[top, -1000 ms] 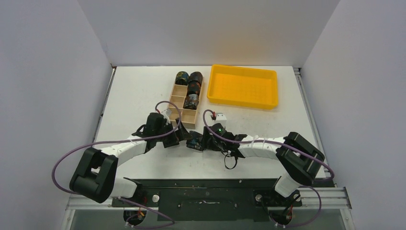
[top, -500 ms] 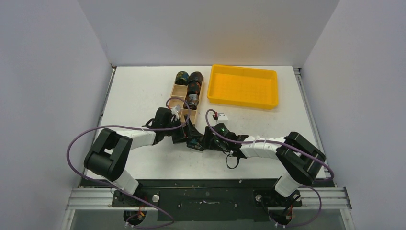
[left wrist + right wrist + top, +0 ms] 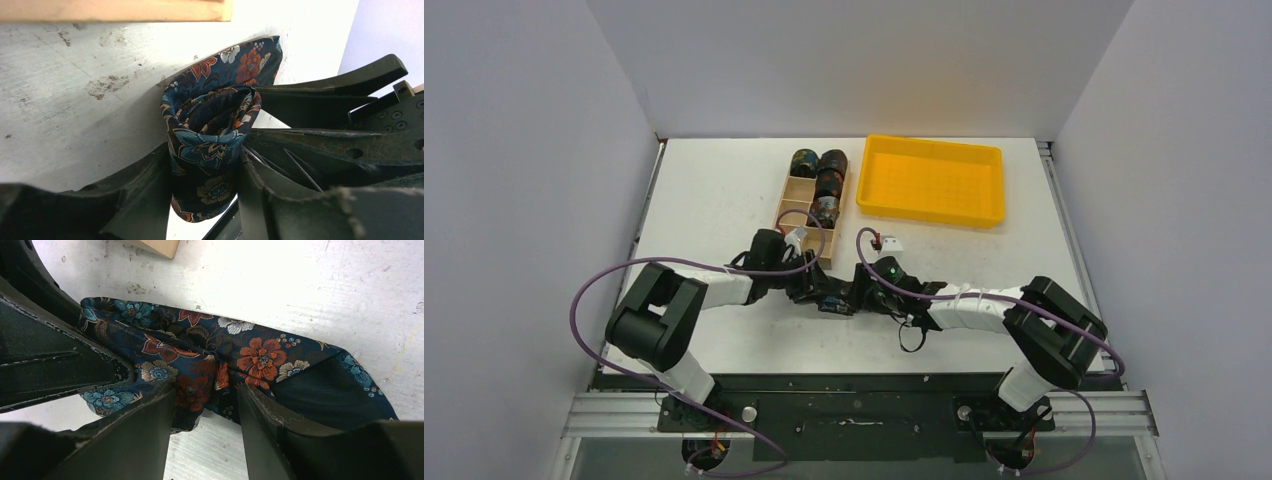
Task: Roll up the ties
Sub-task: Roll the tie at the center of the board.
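Observation:
A dark floral tie (image 3: 829,298), partly rolled, lies on the white table just below the wooden box. In the left wrist view the rolled tie (image 3: 212,135) stands between my left gripper's (image 3: 205,192) fingers, and both press against its sides. My left gripper (image 3: 812,290) reaches it from the left and my right gripper (image 3: 848,296) from the right. In the right wrist view my right gripper (image 3: 205,412) is half open around a fold of the tie (image 3: 225,352), whose loose end spreads to the right. Several rolled ties (image 3: 830,163) sit in the wooden box.
The light wooden compartment box (image 3: 796,212) stands just beyond both grippers, and its corner (image 3: 157,247) shows in the right wrist view. A yellow tray (image 3: 932,180) sits at the back right. The two grippers nearly touch each other.
My left arm swung in toward the tie, and its wide-open jaws have closed onto the roll. My right gripper has stayed on the tie.

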